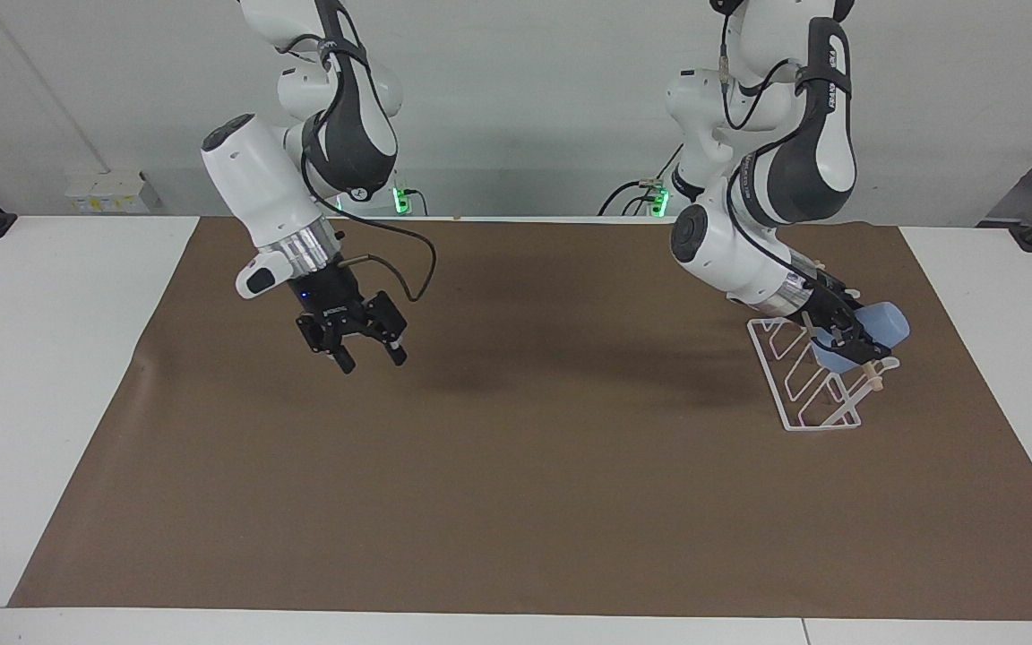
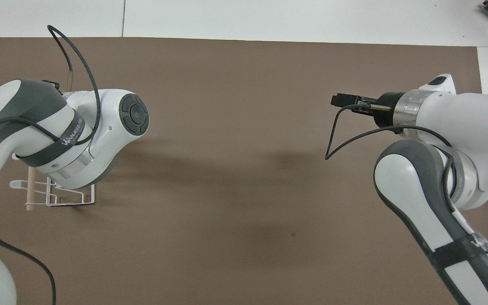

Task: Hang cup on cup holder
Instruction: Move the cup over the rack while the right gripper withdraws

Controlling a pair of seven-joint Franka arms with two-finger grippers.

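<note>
Small light-blue matte cup gripped in left gripper jaws over white wire cup holder at tabletop's three o'clock edge, right gripper jaws spread above open brown mat.

wall: plain white | table: white | mat: brown

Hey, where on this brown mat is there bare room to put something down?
The brown mat is bare between the cup holder and the right tool, which hangs open over it. It is crowded only at the holder, where the left tool holds the cup.
</note>
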